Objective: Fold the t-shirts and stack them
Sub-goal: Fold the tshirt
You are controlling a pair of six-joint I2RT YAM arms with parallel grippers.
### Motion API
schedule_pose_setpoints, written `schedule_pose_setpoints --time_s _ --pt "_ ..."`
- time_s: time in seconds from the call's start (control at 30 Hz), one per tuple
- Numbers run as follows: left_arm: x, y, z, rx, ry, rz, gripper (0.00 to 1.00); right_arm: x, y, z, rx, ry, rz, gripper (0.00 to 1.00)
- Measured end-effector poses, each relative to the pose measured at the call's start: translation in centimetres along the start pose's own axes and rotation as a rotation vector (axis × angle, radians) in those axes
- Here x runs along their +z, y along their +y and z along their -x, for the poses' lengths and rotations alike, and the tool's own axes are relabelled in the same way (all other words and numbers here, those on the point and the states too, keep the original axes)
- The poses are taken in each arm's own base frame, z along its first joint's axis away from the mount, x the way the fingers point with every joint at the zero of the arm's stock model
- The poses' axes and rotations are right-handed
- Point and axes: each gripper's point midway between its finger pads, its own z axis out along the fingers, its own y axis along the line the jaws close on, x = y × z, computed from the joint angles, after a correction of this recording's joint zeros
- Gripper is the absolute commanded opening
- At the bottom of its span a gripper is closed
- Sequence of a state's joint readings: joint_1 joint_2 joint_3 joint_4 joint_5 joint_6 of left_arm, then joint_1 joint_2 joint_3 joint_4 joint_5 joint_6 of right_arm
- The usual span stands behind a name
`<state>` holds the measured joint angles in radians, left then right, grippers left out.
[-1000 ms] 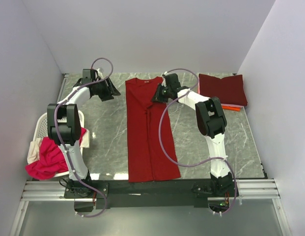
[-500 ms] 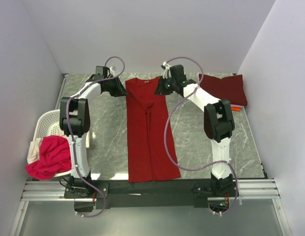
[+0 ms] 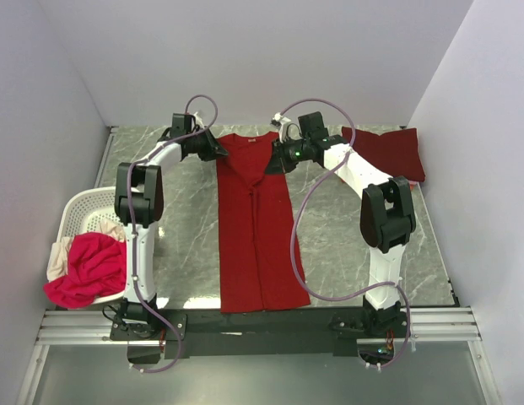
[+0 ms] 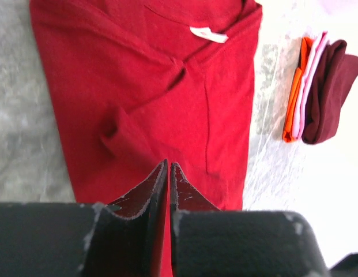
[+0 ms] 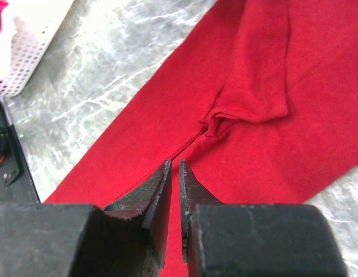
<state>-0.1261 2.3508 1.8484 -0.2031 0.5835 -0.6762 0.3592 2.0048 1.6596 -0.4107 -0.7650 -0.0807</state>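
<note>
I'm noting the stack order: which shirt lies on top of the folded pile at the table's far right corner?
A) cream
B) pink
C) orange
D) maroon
D: seen from above, the maroon shirt covers the whole pile, and the left wrist view shows the orange shirt and the pink shirt as layers under it.
</note>
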Motion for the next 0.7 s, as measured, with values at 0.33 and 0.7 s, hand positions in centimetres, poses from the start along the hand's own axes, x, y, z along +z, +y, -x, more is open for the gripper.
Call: schedule_pose_setpoints --time_s 0.33,0.7 --pt "2.3 3.5 -1.0 -0.070 0.034 0.065 0.12 -0.4 0.8 -0.8 -0.014 0.031 0.036 0.17" --pt "-0.9 -1.0 1.1 0.054 -0.008 -0.007 0.59 -2.5 2.2 -0.8 -0.112 0.051 0.040 0.19"
